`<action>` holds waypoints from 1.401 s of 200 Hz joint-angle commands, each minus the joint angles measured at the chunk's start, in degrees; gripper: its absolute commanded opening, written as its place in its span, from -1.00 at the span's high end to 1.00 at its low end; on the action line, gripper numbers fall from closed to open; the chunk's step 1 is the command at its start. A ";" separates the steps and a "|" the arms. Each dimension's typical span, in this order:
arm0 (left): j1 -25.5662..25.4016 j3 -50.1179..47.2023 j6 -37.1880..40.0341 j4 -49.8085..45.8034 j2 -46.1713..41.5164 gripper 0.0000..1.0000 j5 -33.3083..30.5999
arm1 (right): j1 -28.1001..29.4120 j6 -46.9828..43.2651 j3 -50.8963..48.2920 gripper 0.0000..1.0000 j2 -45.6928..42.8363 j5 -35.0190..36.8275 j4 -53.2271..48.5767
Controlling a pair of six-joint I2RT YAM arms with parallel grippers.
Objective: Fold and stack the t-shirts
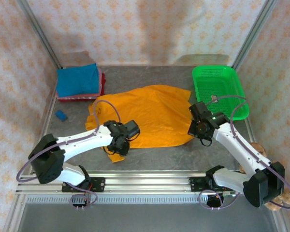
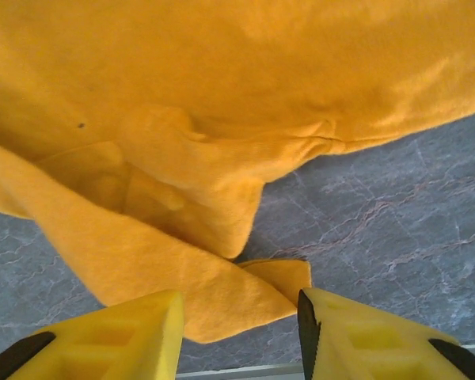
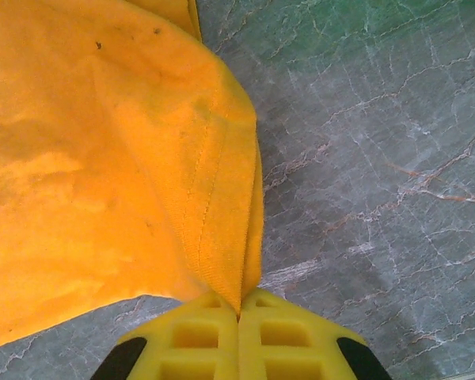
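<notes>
Right gripper: pressed together on a hem of orange cloth.
Left gripper: spread, with a loose corner lying between the jaws, not clamped.
Orange t-shirt: laid out crumpled in the middle of the bench, its left end bunched.
Folded stack: set at the back left, blue on top.
Risk: if only the pinched side is pulled, the cloth may be dragged askew, and the thin hem may be lost.
Hidden: collar and sleeves cannot be made out; the lower stack layers are covered.
</notes>
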 commanded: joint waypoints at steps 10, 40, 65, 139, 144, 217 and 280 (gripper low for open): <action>-5.10 6.00 0.63 -4.88 7.29 0.11 -6.22 | -0.24 -1.06 -0.55 1.00 0.05 0.72 -0.10; -8.26 8.00 0.80 -5.71 13.20 0.18 -6.72 | -0.24 -1.06 -0.98 1.00 0.02 0.45 -0.02; -9.03 8.29 0.22 -6.14 15.76 0.19 -6.75 | -0.24 -1.05 -1.16 1.00 -0.16 0.45 -0.16; -9.30 5.51 -0.69 -5.08 16.12 0.27 -5.69 | -0.23 -1.08 -1.03 1.00 0.30 0.07 -0.07; -9.36 5.52 -0.73 -5.09 16.12 0.27 -5.67 | -0.24 -1.08 -1.07 1.00 0.25 0.05 -0.12; -9.27 4.36 -0.09 -3.90 17.53 0.38 -3.05 | -0.24 -1.08 -1.04 1.00 0.09 -0.13 -0.21; -9.21 5.89 0.01 -6.00 18.02 0.93 -5.83 | -0.24 -1.53 0.54 1.00 0.00 0.14 -1.33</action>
